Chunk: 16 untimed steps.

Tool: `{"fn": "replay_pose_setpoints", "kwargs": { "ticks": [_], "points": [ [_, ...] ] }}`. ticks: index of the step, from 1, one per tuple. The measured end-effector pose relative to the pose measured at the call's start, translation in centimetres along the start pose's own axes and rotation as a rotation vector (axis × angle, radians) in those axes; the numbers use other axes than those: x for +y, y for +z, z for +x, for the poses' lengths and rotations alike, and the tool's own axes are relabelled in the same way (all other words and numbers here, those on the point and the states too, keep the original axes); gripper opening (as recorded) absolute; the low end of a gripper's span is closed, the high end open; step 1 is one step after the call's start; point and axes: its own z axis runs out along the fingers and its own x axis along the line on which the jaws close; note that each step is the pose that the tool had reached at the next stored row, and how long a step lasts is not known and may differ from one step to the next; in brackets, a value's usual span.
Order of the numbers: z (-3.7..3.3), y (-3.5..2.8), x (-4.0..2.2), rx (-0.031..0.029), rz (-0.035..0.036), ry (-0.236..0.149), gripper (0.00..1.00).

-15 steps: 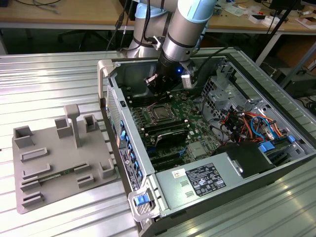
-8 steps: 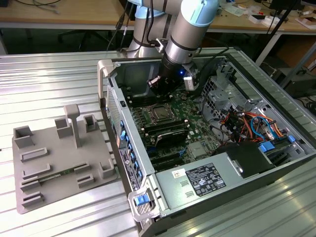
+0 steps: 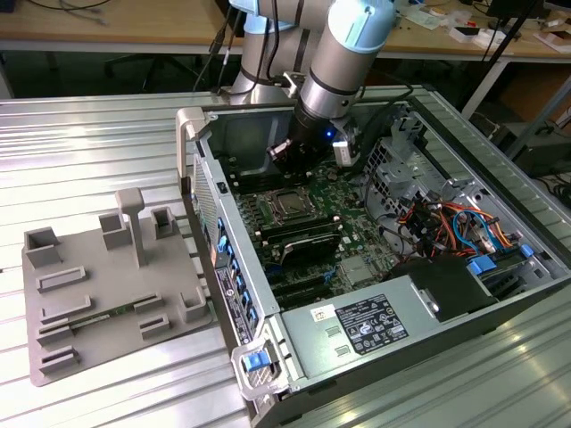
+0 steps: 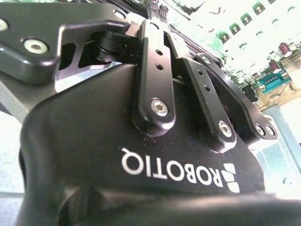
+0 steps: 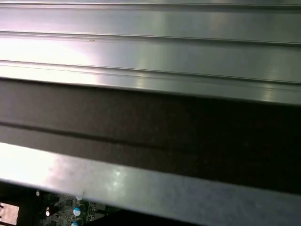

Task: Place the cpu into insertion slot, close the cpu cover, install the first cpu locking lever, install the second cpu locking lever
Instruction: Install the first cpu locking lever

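In the exterior view, the open computer case (image 3: 234, 294) lies on a ribbed metal table. On its green board (image 3: 357, 234) sits the insertion slot (image 3: 290, 206), a small square socket. A silver metal frame, the cpu cover (image 3: 275, 197), lies around a grey square in its middle that looks like the cpu. I cannot tell how flat the cover lies, and the locking levers are too small to make out. My gripper (image 3: 287, 159) hangs inside the case just behind the socket, close above the board. Its black body (image 4: 141, 155) fills the second wrist view.
Long black memory slots (image 3: 308, 237) run just in front of the socket. A grey power supply (image 3: 375, 323) and a bundle of coloured cables (image 3: 455, 223) fill the case's right side. A grey fixture plate (image 3: 107, 285) lies at the exterior view's left. The first wrist view shows a strip of board (image 5: 70, 212).
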Motion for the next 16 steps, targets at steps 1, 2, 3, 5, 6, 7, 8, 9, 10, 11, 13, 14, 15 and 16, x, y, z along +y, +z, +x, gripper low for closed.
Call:
{"fn": "replay_pose_setpoints", "kwargs": {
  "ticks": [1, 2, 3, 5, 6, 7, 8, 9, 10, 11, 13, 14, 15, 16],
  "points": [
    [-0.06, 0.02, -0.01, 0.0001, 0.0002, 0.0, 0.11],
    [-0.11, 0.03, -0.02, 0.0001, 0.0002, 0.0, 0.11],
    [-0.16, 0.05, -0.03, 0.0001, 0.0002, 0.0, 0.11],
    [-0.29, 0.09, -0.05, 0.0, 0.0, 0.0, 0.11],
    [-0.39, 0.11, -0.06, 0.0, 0.0, 0.0, 0.11],
    [-0.45, 0.13, -0.07, -0.0001, 0.0, 0.0, 0.11],
    [-0.52, 0.15, -0.08, 0.0, 0.0, 0.0, 0.11],
    [-0.58, 0.17, -0.09, 0.0, 0.0, 0.0, 0.11],
    [-0.61, 0.19, -0.1, -0.0001, 0.0, 0.0, 0.11],
    [-0.64, 0.21, -0.1, 0.0, 0.0001, 0.0, 0.11],
    [-0.66, 0.23, -0.11, 0.0, 0.0002, 0.0, 0.11],
    [-0.66, 0.24, -0.13, 0.0, 0.0, 0.0, 0.11],
    [-0.66, 0.24, -0.22, 0.0, -0.0001, -0.001, 0.11],
    [-0.66, 0.24, -0.29, -0.0001, -0.0002, -0.001, 0.11]
  ]
}}
